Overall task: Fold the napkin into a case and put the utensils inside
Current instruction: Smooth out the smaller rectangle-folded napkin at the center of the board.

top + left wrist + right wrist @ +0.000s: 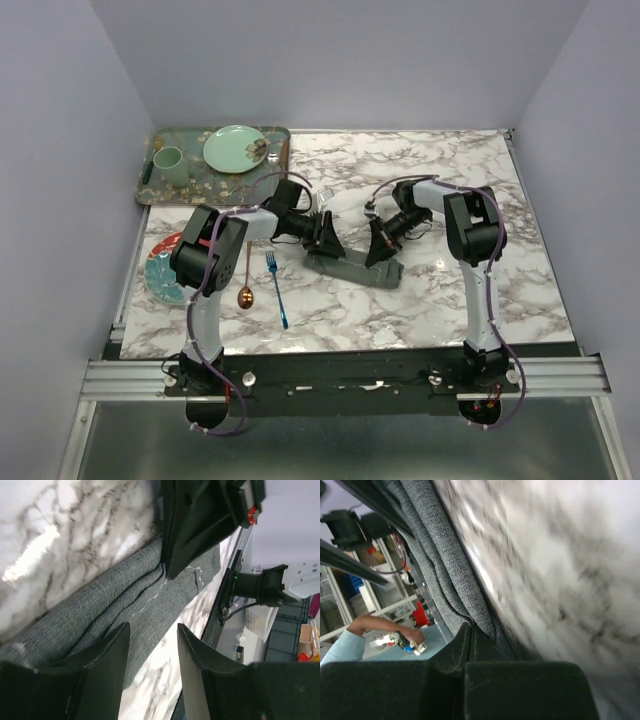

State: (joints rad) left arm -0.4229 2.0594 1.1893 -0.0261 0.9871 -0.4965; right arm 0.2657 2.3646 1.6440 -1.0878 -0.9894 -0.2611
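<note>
A white marble table with grey veining is closed in by pale lilac walls. The napkin is laid near its middle, between the two grippers, folded into a long narrow dark grey strip. The left gripper is held over the strip's left end with jaws apart and nothing clamped; the right gripper is set at the right end with jaws together, its tip pressed into the cloth, where a small pucker is raised. Whether a layer is pinched there cannot be told. The folds could be dragged open if either arm is lifted carelessly, since the layers seem only loosely stacked, and the strip could be slid across the smooth marble. The weave looks coarse and soft, with a pale stitched line along one fold. The blue fork and copper spoon are seen to its left, apart from it, not yet inside
</note>
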